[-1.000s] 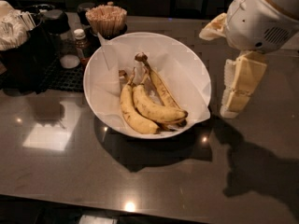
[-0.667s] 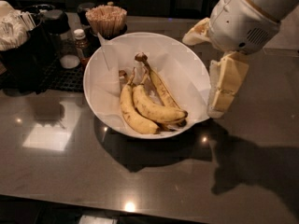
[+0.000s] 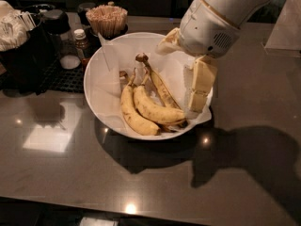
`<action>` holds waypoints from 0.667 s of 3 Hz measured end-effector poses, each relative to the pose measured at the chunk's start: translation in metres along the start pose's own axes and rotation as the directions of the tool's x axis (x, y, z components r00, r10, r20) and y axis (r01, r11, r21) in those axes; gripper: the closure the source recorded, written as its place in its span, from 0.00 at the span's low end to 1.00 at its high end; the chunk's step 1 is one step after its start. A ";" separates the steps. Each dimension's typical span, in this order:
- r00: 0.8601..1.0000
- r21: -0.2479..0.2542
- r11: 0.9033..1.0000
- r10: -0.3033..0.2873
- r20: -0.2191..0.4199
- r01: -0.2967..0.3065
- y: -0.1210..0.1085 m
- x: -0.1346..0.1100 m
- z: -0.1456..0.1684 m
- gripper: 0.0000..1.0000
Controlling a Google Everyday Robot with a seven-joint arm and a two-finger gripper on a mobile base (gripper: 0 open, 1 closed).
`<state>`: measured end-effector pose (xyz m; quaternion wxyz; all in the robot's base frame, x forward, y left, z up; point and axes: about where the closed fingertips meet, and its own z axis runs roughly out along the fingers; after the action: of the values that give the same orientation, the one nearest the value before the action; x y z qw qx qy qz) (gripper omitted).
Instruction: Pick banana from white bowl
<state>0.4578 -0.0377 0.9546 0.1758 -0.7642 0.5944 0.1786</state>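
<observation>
The white bowl (image 3: 106, 60) with creased paper lining stands on the dark counter and holds three bananas. The banana (image 3: 153, 108), plump and strongly curved with a dark tip, lies in the middle. A second curved banana (image 3: 133, 113) lies to its left. A longer, straighter banana (image 3: 161, 87) with a dark knobbed stem lies behind it. My gripper (image 3: 195, 103) points down over the bowl's right side, just right of the bananas, and holds nothing that I can see.
A jar of wooden sticks (image 3: 107, 19), a small spice bottle (image 3: 81, 39) and a shaker (image 3: 68, 56) stand behind the bowl on the left. A black caddy with white packets (image 3: 16, 36) sits on a black mat (image 3: 63, 78) at the far left.
My gripper has moved left, from beside the bowl's right edge to over the bowl's right side. The bananas and the bowl have not moved.
</observation>
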 end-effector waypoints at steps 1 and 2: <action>1.000 0.017 1.000 -0.002 0.004 0.002 -0.004 -0.003 0.000 0.00; 0.999 -0.014 0.999 0.040 0.004 -0.040 -0.007 0.002 0.019 0.00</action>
<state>0.4643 -0.0289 0.9372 0.1681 -0.7529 0.6079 0.1880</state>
